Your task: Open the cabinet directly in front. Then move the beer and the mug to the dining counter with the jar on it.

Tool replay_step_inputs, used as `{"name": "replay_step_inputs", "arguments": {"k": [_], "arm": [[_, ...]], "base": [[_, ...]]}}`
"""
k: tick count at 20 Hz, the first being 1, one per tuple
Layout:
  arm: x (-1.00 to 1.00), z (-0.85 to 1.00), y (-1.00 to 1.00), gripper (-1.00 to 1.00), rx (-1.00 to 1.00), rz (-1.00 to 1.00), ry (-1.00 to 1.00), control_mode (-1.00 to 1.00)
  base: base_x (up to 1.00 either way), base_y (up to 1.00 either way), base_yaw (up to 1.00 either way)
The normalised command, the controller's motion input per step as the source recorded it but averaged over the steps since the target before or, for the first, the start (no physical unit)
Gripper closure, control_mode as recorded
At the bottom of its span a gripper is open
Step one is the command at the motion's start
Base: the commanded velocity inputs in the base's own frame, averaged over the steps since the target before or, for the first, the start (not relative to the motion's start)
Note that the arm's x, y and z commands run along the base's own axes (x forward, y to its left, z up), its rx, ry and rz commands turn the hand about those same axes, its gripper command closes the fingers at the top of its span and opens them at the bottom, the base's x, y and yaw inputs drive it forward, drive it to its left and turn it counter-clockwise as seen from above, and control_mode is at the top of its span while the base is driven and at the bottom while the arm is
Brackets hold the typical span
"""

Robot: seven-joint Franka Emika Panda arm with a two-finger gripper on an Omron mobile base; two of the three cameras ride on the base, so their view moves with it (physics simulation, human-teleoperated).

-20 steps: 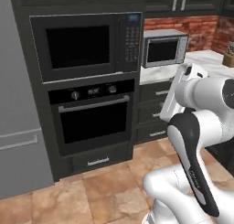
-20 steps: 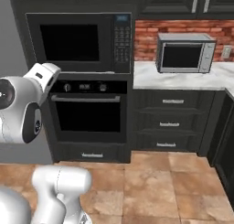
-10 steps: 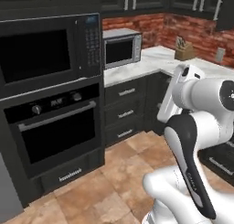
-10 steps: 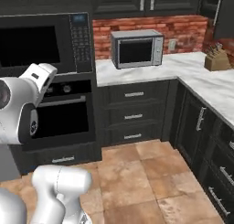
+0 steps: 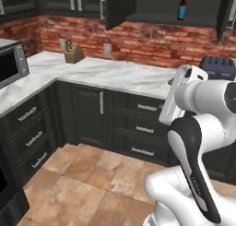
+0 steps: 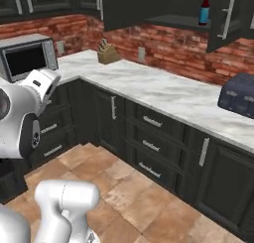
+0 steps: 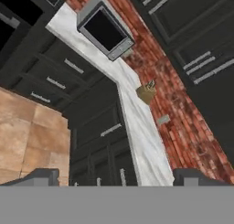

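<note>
Cabinet: the dark wall cabinet (image 5: 159, 8) hangs over the marble worktop (image 5: 115, 73) with both doors swung out; its shelf edge runs along the top of both base views (image 6: 178, 22).
Beer: the slim bottle (image 5: 182, 7) stands upright on that shelf, blue label facing out, towards the right part of the opening and apart from the right door (image 6: 225, 19); in the right base view it sits at (image 6: 204, 10).
Pincer: the pincer (image 7: 116, 175) stands wide apart with nothing between its tips, looking along the brick wall (image 7: 178, 113) and worktop.
Worktop edge: the front lip runs over the dark drawer fronts (image 6: 151, 145) and turns a corner beside the knife block (image 5: 73, 53).
Other items: microwave (image 6: 27, 56) at the left end, toaster (image 6: 240, 95) at the right, both near the wall.
Open room: tiled floor (image 5: 78, 188) lies bare between the base and the drawer fronts; the worktop between knife block and toaster is bare.
</note>
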Motion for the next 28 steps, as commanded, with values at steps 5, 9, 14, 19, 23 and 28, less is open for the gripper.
{"name": "replay_step_inputs", "arguments": {"k": [5,9,14,19,23,28], "arm": [[0.00,0.00,0.00,-1.00,0.00,0.00,0.00,1.00],[0.00,0.00,0.00,-1.00,0.00,0.00,0.00,1.00],[0.00,0.00,0.00,-1.00,0.00,0.00,0.00,1.00],[0.00,0.00,0.00,-1.00,0.00,0.00,0.00,1.00],[0.00,0.00,0.00,-1.00,0.00,0.00,0.00,1.00],[0.00,0.00,0.00,-1.00,0.00,0.00,0.00,1.00]], "base": [[0.47,0.00,-0.65],[0.28,0.10,-0.37],[0.06,0.27,-0.04],[0.51,1.00,-0.28],[0.98,0.68,-0.33],[1.00,-0.15,-0.11]]}}
